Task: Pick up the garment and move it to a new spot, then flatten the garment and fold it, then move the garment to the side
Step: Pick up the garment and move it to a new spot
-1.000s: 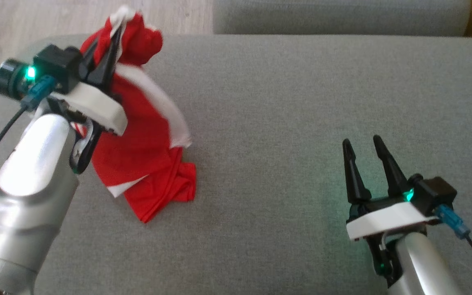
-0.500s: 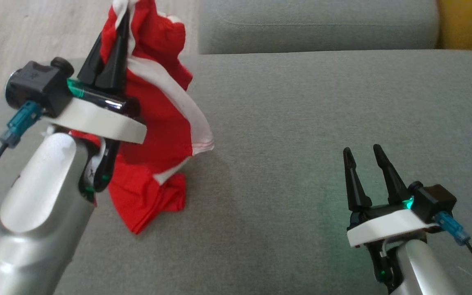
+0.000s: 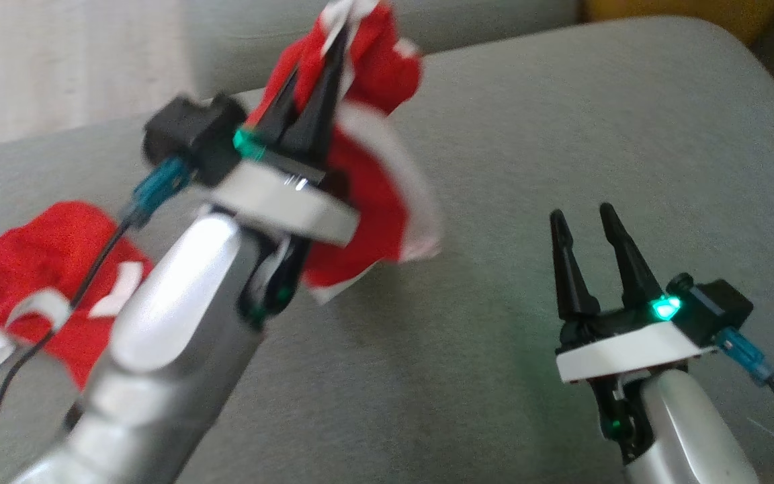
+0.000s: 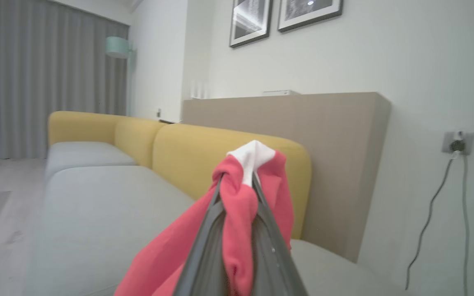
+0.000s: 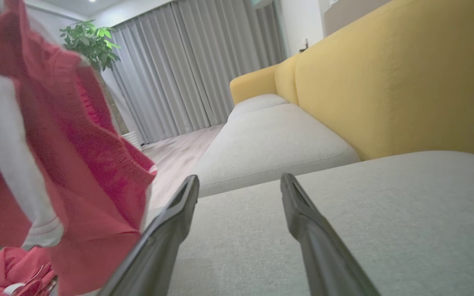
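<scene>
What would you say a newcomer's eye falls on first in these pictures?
First, the red and white garment, bunched and hanging from the shut left gripper above the grey sofa cushion, upper middle of the head view. Next, a second red and white cloth lying on the cushion at lower left, and the right gripper, open and holding nothing, at lower right.
</scene>
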{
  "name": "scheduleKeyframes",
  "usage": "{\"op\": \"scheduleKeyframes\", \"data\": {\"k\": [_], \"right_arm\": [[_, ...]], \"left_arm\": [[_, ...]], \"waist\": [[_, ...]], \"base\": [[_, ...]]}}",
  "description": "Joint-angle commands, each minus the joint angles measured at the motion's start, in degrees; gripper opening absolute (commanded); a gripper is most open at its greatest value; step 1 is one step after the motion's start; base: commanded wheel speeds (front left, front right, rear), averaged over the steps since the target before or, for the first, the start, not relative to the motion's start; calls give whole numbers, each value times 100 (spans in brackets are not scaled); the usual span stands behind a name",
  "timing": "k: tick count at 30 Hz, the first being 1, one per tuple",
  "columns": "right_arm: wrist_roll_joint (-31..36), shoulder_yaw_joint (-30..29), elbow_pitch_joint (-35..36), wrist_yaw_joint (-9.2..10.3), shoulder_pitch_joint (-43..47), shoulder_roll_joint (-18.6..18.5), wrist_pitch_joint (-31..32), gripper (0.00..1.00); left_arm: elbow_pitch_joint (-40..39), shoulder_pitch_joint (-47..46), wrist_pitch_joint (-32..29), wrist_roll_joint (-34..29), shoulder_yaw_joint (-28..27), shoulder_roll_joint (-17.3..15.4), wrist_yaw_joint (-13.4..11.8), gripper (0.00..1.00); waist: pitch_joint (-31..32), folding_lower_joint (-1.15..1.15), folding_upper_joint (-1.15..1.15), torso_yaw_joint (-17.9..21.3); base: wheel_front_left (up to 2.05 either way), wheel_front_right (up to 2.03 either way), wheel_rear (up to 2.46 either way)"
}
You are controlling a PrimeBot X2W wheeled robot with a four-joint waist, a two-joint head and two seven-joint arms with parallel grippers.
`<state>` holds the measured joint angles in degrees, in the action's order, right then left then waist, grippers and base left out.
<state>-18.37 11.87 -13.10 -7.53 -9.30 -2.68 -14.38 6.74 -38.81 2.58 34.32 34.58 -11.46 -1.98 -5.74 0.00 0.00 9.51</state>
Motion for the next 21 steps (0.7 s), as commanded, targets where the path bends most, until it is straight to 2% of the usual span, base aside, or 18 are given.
{"op": "scheduleKeyframes", "data": {"k": [1, 4, 7, 13, 17, 18, 19, 20, 21], "right_arm": [[-93, 190, 256, 4, -266, -20, -62, 100], [-267, 330, 424, 4, -324, -20, -62, 100], [-353, 300, 512, 4, -321, -20, -62, 100], [-401, 107, 658, 4, -346, -20, -62, 100], [-417, -25, 739, 4, -378, -20, -62, 100], [-414, -42, 747, 4, -392, -20, -62, 100], [-407, -55, 752, 4, -408, -20, -62, 100], [-396, -61, 753, 4, -424, -20, -62, 100], [-377, -64, 748, 4, -439, -20, -62, 100]], "left_arm": [[-132, -646, 69, 44, -229, 100, -3, 0], [256, -1225, 379, 115, -328, 536, -21, 0], [513, -1505, 689, 349, -500, 721, -61, 0], [910, -1335, 1115, 756, -754, 816, 1, 0], [1488, -799, 1194, 564, -677, 659, 87, 0], [1656, -662, 1208, 518, -704, 612, 62, 26], [1812, -552, 1220, 448, -746, 552, 31, 91], [1972, -459, 1228, 355, -786, 476, -13, 100], [2129, -375, 1233, 280, -828, 413, -51, 100]], "waist": [[-233, 0, 0, 549], [-383, 0, 0, 988], [-474, 0, 0, 1142], [-700, 0, 0, 1115], [-884, 0, 0, 984], [-936, 0, 0, 940], [-981, 0, 0, 893], [-1020, 0, 0, 844], [-1046, 0, 0, 793]], "base": [[0, 0, 0], [0, 0, 0], [0, 0, 0], [0, 0, 0], [0, 0, 0], [0, 0, 0], [0, 0, 0], [0, 0, 0], [0, 0, 0]]}}
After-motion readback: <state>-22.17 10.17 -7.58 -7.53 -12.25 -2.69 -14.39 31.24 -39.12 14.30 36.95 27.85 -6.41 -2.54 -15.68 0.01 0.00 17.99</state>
